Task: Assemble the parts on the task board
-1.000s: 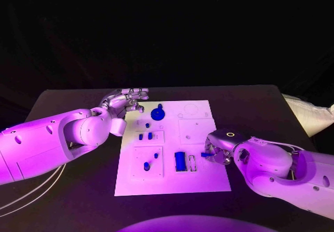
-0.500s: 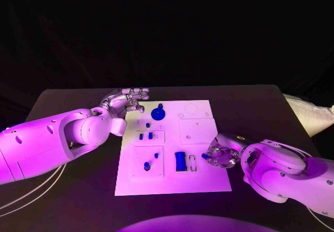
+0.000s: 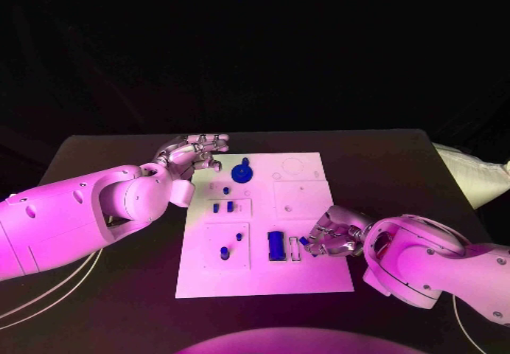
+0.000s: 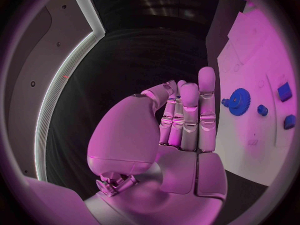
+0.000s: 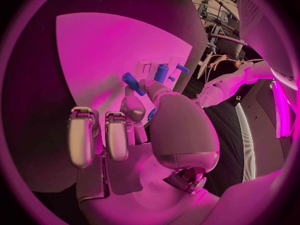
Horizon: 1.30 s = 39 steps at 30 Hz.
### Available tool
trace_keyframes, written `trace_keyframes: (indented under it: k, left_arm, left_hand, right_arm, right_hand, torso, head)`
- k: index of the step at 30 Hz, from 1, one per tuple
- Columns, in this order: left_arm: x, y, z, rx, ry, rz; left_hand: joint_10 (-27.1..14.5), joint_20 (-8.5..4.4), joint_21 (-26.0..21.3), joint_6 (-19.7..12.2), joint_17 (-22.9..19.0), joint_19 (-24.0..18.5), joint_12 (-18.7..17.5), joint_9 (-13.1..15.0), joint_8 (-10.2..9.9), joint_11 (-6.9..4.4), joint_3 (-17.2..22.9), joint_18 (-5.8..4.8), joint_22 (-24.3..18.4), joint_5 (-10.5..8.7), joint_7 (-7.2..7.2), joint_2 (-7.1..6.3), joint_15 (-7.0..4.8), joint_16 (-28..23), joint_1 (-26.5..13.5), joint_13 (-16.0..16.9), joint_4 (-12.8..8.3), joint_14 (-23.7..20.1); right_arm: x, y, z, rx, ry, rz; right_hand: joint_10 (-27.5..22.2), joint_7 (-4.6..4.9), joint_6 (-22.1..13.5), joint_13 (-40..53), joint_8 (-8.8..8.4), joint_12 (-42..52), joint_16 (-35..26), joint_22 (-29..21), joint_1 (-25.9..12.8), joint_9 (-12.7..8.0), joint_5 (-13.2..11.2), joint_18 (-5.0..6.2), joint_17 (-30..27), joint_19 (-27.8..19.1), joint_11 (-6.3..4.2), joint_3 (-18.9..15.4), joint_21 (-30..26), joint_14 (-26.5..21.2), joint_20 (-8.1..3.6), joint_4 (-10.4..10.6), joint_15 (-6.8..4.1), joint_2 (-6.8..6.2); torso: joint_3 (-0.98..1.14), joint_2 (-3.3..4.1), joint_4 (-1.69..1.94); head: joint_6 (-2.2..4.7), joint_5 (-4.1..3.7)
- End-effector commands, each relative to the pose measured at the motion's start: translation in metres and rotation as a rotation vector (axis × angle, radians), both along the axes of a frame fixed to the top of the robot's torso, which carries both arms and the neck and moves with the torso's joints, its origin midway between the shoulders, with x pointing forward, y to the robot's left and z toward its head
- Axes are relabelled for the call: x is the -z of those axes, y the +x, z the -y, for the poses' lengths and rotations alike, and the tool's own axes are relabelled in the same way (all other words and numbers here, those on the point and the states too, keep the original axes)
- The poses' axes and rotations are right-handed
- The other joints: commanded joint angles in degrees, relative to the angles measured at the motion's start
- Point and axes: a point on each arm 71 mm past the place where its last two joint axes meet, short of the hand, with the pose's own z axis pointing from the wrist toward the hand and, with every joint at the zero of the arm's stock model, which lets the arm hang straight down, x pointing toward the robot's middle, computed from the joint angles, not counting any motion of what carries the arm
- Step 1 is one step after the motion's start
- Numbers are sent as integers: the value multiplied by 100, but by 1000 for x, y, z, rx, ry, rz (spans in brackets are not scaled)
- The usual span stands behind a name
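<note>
Head view, taken from left to right: the left hand hovers off the far left corner of the task board, where it was a second ago. The left wrist view shows its fingers straight and pressed side by side, with nothing in them. Just inside that corner lies the blue gear, and along the board's left side sit several small blue pegs, two of them lower down in a near-left panel. None of these has moved.

Near the middle of the board's near half stands the blue block beside a narrow slot. This is where the change lies. Over the last second the right hand has turned at the wrist and drawn inward from the board's right edge, so that the small blue peg it pinches now hangs just beside the slot, closer to the block than before. The right wrist view shows this peg held at the tips of the thumb and a finger, the other fingers curled in and free.

I judge the peg is being carried toward a seat close to the block; whether it already touches the board I cannot tell. Seating it remains to be done.
</note>
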Motion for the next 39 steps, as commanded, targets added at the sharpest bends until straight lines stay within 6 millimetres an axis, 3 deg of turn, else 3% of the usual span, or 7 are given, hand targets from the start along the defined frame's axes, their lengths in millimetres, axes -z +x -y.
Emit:
trace_keyframes:
  k: [1,23,39]
  left_arm:
    - [-1,-1,3,20,-8,8]
    - [-1,-2,2,21,-7,7]
    - [-1,-2,2,24,-6,5]
  left_hand:
    - [-38,0,-14,-41,-3,-47,24,-3,34,6,-9,89,4,35,-16,1,-10,32,46,6,-27,-46]
    - [-45,-1,-12,-44,-10,-46,36,-3,42,7,3,89,7,40,-15,6,-11,33,59,8,-42,-50]
    - [-45,-1,-12,-44,-10,-46,36,-3,42,7,3,89,7,40,-15,6,-11,33,59,8,-42,-50]
  right_arm:
    - [1,-1,-5,-2,38,-29]
    - [9,3,-19,-84,-41,-58]
    - [10,3,-23,-107,-68,-44]
  right_hand:
    - [44,7,48,9,27,16,34,307,-112,16,20,-83,969,137,11,-1,39,512,-41,32,-24,-10]
    - [115,-22,109,0,62,11,46,360,-639,96,-72,-93,993,160,-7,-341,69,518,-51,336,-36,-7]
    - [152,-40,142,24,79,58,54,371,-710,120,-146,-95,1007,165,-20,-454,74,520,-59,394,-46,22]
  torso:
    - [-2,-3,0]
    - [3,0,0]
    - [0,-2,-2]
  head:
    - [3,2]
    - [-17,37]
    - [-37,47]
